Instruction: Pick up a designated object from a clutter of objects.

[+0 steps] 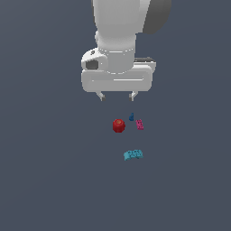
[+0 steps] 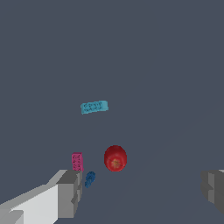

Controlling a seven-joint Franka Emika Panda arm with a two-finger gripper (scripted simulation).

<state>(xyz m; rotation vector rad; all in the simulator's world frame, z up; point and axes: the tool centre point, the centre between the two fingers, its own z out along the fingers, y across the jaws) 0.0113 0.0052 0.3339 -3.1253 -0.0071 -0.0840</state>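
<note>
I note a simulated test space: featureless grey ground (image 1: 45,180), flat rendered shading, no room fixtures visible.

White rounded arm, boxy white hand (image 1: 117,96), grey fingertips, possibly padded

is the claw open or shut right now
Open. In the wrist view the claw has its two fingers set wide apart with nothing between them; the red apple lies beyond, untouched.

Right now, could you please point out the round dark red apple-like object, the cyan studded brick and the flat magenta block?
round dark red apple-like object (image 1: 118,125), exterior view, middle of its body
cyan studded brick (image 2: 94,106), wrist view, centre of its studded face
flat magenta block (image 2: 77,161), wrist view, middle of its flat face
</note>
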